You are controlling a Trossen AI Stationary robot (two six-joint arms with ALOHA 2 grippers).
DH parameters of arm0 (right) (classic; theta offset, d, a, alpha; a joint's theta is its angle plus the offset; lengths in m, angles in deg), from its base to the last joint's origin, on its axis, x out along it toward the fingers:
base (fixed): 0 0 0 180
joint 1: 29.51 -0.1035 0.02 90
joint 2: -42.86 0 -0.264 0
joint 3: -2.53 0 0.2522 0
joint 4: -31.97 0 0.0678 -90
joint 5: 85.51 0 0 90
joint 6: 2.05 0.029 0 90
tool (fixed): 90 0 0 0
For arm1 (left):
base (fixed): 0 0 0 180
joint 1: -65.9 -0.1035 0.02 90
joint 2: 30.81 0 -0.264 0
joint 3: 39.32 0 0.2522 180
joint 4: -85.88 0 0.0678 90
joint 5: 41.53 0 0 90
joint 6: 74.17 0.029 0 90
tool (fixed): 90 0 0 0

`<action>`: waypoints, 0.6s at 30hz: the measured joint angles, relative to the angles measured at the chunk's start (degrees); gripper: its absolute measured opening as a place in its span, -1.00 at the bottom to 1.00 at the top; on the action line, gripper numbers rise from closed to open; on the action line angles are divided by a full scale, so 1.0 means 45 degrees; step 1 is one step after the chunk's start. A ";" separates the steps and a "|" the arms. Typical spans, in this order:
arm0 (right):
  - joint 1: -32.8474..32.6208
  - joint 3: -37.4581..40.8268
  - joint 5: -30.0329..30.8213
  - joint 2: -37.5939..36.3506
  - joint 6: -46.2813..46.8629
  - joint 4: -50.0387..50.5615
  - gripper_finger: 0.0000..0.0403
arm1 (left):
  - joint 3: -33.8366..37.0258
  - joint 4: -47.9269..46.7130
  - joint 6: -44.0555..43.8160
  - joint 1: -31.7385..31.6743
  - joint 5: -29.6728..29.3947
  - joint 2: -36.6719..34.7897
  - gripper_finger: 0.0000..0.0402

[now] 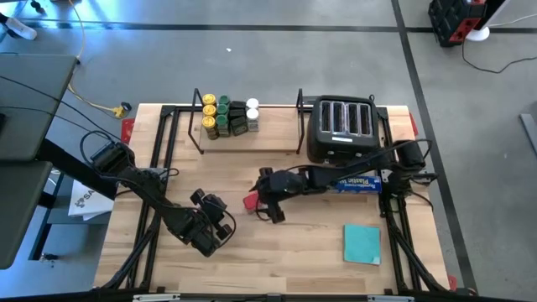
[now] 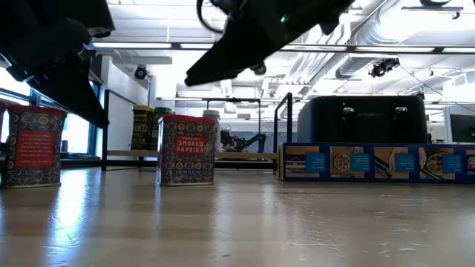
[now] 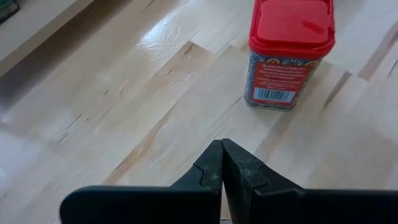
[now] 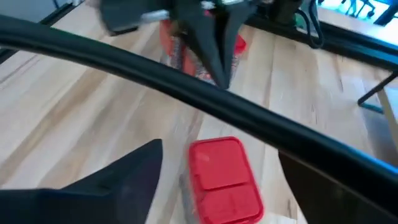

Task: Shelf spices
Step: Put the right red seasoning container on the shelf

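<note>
The shelf (image 1: 247, 127), a black rod rack with a wooden floor, stands at the table's far side. Several spices (image 1: 226, 116) are grouped at its left end. A red smoked-paprika tin (image 2: 185, 148) stands upright on the table near the middle. My right gripper (image 4: 221, 149) hangs open just above it, one finger on each side of its red lid (image 4: 224, 177), apart from it. A second red tin (image 2: 33, 144) stands to its left, under my left gripper (image 1: 223, 221), which is shut. A red tin (image 3: 289, 53) stands ahead of its fingertips (image 3: 222, 146).
A black four-slot toaster (image 1: 344, 126) stands at the far right beside the shelf. A long blue plastic-wrap box (image 1: 359, 183) lies in front of it under my right arm. A flat teal square (image 1: 362, 243) lies near the right front. Bare wood lies along the near edge.
</note>
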 joint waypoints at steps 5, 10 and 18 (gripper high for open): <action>0.0583 0.0015 -0.1511 0.0722 0.0167 -0.0314 0.70 | 0.0000 0.0001 0.0000 -0.0005 -0.0019 0.0001 -1.00; 0.0681 0.0019 -0.1616 0.1120 0.0142 -0.0260 0.70 | 0.0000 -0.0002 0.0000 -0.0005 -0.0019 -0.0001 -1.00; 0.0681 0.0019 -0.1690 0.1643 0.0157 -0.0555 0.68 | 0.0000 0.0020 -0.0005 -0.0005 -0.0024 -0.0001 -1.00</action>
